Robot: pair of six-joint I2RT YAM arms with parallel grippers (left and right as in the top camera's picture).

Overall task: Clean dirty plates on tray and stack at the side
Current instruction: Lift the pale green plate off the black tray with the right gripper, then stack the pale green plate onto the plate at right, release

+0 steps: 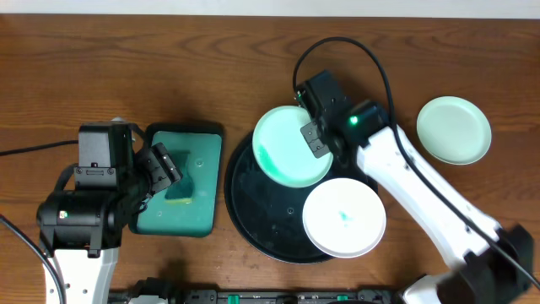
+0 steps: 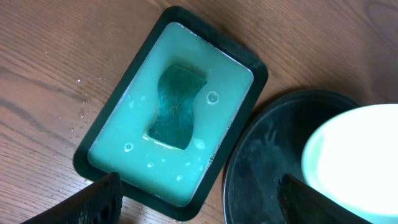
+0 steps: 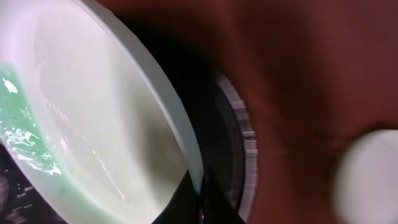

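My right gripper point(image 1: 316, 135) is shut on the rim of a mint green plate point(image 1: 289, 145) with a teal smear and holds it tilted over the back of the black tray point(image 1: 245, 211). The right wrist view shows my fingers point(image 3: 200, 196) pinching that plate's rim point(image 3: 93, 118). A white plate point(image 1: 343, 217) with a small teal smear lies on the tray's front right. A second mint green plate point(image 1: 454, 129) lies on the table at the far right. My left gripper point(image 2: 199, 193) is open above the left edge of a teal rectangular tray point(image 2: 171, 99) and holds nothing.
The teal rectangular tray point(image 1: 179, 180) holds milky green liquid and a dark green sponge point(image 2: 176, 106). It stands just left of the black tray point(image 2: 261, 168). Water droplets dot the wood beside it. A black cable loops behind my right arm.
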